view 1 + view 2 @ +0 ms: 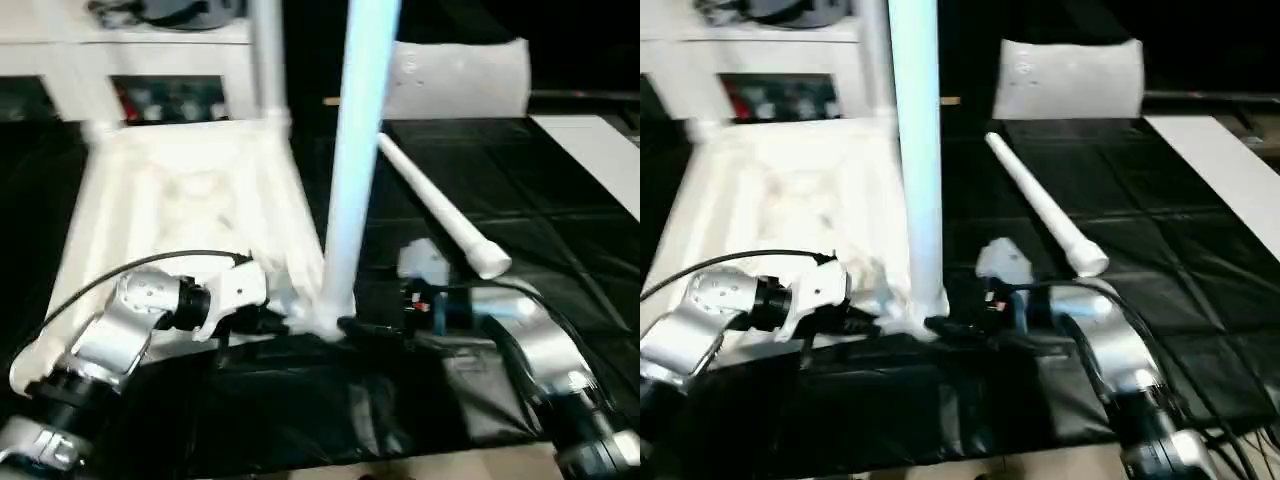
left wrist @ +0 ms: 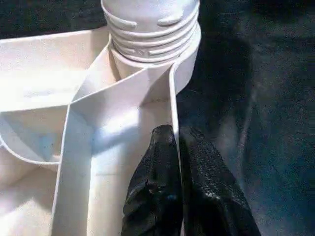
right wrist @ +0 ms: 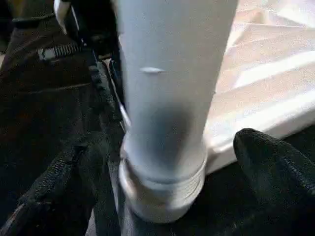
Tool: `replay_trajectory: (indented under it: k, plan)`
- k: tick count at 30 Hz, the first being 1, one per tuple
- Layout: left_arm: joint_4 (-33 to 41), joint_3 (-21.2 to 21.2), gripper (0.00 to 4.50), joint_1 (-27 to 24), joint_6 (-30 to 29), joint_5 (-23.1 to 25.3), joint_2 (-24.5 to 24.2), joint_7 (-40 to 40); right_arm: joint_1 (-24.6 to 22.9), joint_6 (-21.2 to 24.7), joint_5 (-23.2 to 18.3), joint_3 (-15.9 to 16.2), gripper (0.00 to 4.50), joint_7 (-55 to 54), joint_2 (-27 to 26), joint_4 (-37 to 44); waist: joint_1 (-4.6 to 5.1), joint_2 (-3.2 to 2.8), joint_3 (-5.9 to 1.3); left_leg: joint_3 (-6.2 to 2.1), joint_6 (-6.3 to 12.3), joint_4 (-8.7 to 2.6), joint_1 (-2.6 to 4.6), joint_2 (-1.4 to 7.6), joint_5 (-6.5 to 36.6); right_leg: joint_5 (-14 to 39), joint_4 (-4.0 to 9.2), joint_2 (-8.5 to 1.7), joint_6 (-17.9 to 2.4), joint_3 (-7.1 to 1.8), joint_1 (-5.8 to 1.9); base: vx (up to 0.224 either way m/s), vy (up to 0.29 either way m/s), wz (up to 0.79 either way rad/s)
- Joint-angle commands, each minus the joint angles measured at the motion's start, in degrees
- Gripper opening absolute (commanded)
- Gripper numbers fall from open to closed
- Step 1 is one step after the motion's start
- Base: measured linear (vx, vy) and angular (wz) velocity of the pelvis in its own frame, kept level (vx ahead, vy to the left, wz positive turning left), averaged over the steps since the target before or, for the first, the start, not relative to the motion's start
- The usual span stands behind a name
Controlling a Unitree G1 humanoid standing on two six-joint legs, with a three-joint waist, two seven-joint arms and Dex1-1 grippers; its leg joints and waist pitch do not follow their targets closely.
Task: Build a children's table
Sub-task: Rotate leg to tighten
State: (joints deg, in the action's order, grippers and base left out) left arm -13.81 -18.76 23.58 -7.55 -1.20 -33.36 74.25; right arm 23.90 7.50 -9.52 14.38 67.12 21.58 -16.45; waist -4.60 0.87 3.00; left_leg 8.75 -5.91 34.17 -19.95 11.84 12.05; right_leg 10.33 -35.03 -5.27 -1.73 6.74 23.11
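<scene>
Children's table [image 1: 190, 200]: white plastic, lying upside down on the black tabletop [image 1: 560, 210], ribbed underside facing up.

Legs: one upright leg [image 1: 355, 150] standing in the near corner socket, its threaded end visible there; two more upright legs [image 1: 268, 60] at the far corners; a loose leg [image 1: 440, 215] lying on the tabletop beside the table.

Left tool [image 2: 174, 147]: fingers pinched closed on the table's thin rim near the socket.

Right tool [image 3: 167, 191]: fingers spread open either side of the upright leg's base.

Head overhead; wrists close on leg [image 3: 167, 113]
</scene>
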Motion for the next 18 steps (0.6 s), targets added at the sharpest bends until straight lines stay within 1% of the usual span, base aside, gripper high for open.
replay_trajectory:
  k: [1, 2, 3, 4, 5, 8, 10, 12, 14, 15, 16, 17, 18]
  plan:
    - [-0.2, -4.5, 0.0, 1.3, 2.0, 0.2, 0.2, 5.1, 2.3, -1.8, 0.6, 1.7, 4.29, 3.9, 0.7, -2.8, 0.2, 0.11, -3.78, 0.55, 3.89, -4.03, 0.03, 1.48, 5.5, 10.5, 3.5, -3.2, -11.7, -3.71, -3.28, 0.0, 0.0, 0.0]
    - [-0.3, -4.8, 0.0, 1.5, 2.2, 0.2, 0.2, 5.4, 2.6, -1.8, 0.7, 1.9, 4.18, 4.5, 0.6, -3.2, 0.15, 0.22, -3.78, 0.61, 3.99, -3.99, 0.06, 1.51, 5.2, 9.8, 3.41, -3.17, -11.9, -3.73, -3.22, 0.0, 0.0, 0.0]
    - [-0.4, -4.9, 0.0, 1.6, 2.2, 0.3, 0.2, 5.6, 2.8, -1.7, 0.6, 2.0, 4.18, 4.8, 0.6, -3.5, -0.17, 0.12, -3.8, 0.63, 4.02, -3.97, 0.08, 1.61, 4.6, 8.4, 3.23, -3.24, -12.2, -3.8, -3.28, 0.0, 0.0, 0.0]
    - [-1.5, -5.2, 0.0, 2.2, 3.4, 0.8, 0.4, 6.0, 3.5, -1.9, 0.6, 2.9, 4.07, 6.4, 0.7, -4.6, -0.29, 0.37, -3.87, 0.65, 4.15, -3.93, 0.02, 1.6, 4.2, 7.3, 3.14, -3.25, -12.4, -3.79, -3.39, 0.0, 0.0, 0.0]
    - [-1.5, -5.2, 0.0, 2.2, 3.4, 0.8, 0.4, 6.0, 3.5, -1.9, 0.6, 2.9, 3.98, 6.4, 0.7, -4.6, -0.34, 0.37, -3.9, 0.65, 4.14, -3.92, 0.0, 1.57, 4.2, 7.2, 3.06, -3.24, -12.5, -3.77, -3.44, 0.0, 0.0, 0.0]
    - [-2.7, -5.4, 0.0, 2.9, 4.5, 1.2, 0.8, 6.3, 4.5, -2.9, 1.1, 3.6, 3.7, 7.9, 0.6, -6.4, -0.48, 0.45, -3.85, 0.64, 3.56, -4.03, -0.07, 1.6, 5.3, 8.5, 3.28, -3.34, -12.0, -3.74, -3.53, 0.0, 0.0, 0.0]
    - [-3.3, -5.4, 0.0, 3.2, 5.0, 1.2, 1.0, 6.6, 5.3, -3.6, 1.3, 4.0, 3.55, 8.7, 0.4, -8.0, -0.48, 0.62, -3.79, 0.6, 2.76, -4.11, -0.09, 1.57, 6.8, 11.2, 3.58, -3.4, -11.3, -3.7, -3.53, 0.0, 0.0, 0.0]
    - [-3.7, -5.6, 0.0, 3.4, 5.2, 1.2, 1.0, 6.7, 5.8, -4.0, 1.3, 4.2, 3.37, 9.2, 0.3, -8.9, -0.49, 0.73, -3.78, 0.61, 2.38, -4.11, -0.05, 1.55, 7.6, 13.0, 3.69, -3.45, -10.8, -3.74, -3.51, 0.0, 0.0, 0.0]
    - [-4.2, -5.6, 0.0, 3.7, 5.6, 1.2, 1.1, 6.7, 6.2, -4.3, 1.3, 4.3, 3.19, 9.7, 0.2, -9.5, -0.55, 0.66, -3.8, 0.59, 2.38, -4.1, -0.01, 1.63, 7.3, 12.9, 3.69, -3.42, -10.6, -3.77, -3.44, 0.0, 0.0, 0.0]
    - [-4.4, -5.6, 0.0, 3.8, 5.8, 1.2, 1.1, 6.7, 6.3, -4.3, 1.3, 4.3, 3.02, 9.8, 0.2, -9.7, -0.54, 0.62, -3.84, 0.57, 2.38, -4.1, -0.05, 1.66, 6.9, 12.1, 3.55, -3.37, -10.7, -3.77, -3.47, 0.0, 0.0, 0.0]
    - [-5.0, -5.6, 0.0, 4.0, 6.2, 1.3, 1.1, 6.6, 6.6, -4.4, 1.3, 4.2, 2.93, 10.0, 0.0, -10.2, -0.55, 0.69, -3.88, 0.58, 2.46, -4.07, -0.08, 1.64, 6.6, 11.4, 3.48, -3.31, -10.8, -3.75, -3.5, 0.0, 0.0, 0.0]
    - [-5.1, -5.6, 0.0, 4.1, 6.3, 1.4, 1.1, 6.6, 6.6, -4.4, 1.3, 4.2, 2.93, 10.0, 0.0, -10.2, -0.58, 0.72, -3.93, 0.57, 2.54, -4.05, -0.11, 1.63, 6.4, 11.0, 3.42, -3.34, -10.9, -3.73, -3.55, 0.0, 0.0, 0.0]
    - [-5.4, -5.5, 0.0, 4.2, 6.5, 1.4, 1.1, 6.6, 6.7, -4.2, 1.1, 4.2, 2.8, 10.2, -0.1, -10.4, -0.59, 0.72, -3.95, 0.55, 2.62, -4.04, -0.14, 1.65, 6.0, 10.5, 3.32, -3.32, -11.1, -3.72, -3.59, 0.0, 0.0, 0.0]
